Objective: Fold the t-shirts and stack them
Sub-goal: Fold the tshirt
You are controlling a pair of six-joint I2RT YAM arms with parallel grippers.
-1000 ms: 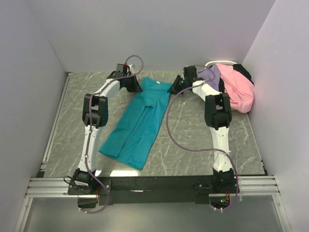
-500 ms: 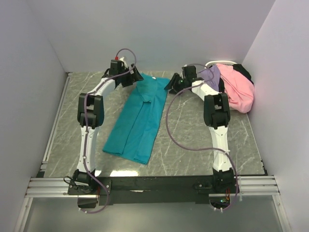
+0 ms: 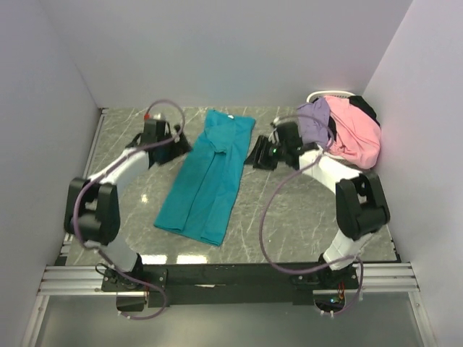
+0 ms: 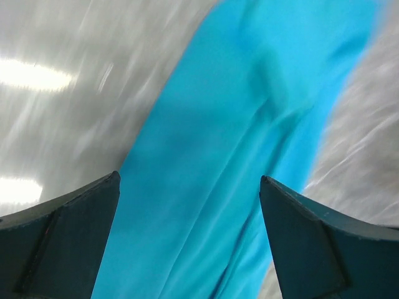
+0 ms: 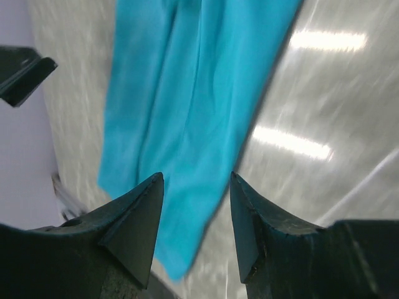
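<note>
A teal t-shirt (image 3: 210, 173) lies on the marble table (image 3: 304, 210), folded lengthwise into a long strip, collar end at the back. My left gripper (image 3: 179, 149) hangs just left of its upper part, open and empty; in the left wrist view the teal t-shirt (image 4: 218, 156) fills the space under my left gripper (image 4: 189, 179). My right gripper (image 3: 255, 158) hovers just right of the strip, open with nothing in it. In the right wrist view my right gripper (image 5: 196, 175) stands over the edge of the teal t-shirt (image 5: 187, 93).
At the back right, a pink t-shirt (image 3: 354, 134), a lavender one (image 3: 315, 119) and a black one (image 3: 365, 108) are heaped in a white wire-rimmed basket (image 3: 329, 94). White walls close in the table on three sides.
Both grippers opened and let go of the teal t-shirt's collar end, then drew back toward the near side. The shirt's top now lies flat and straighter.
</note>
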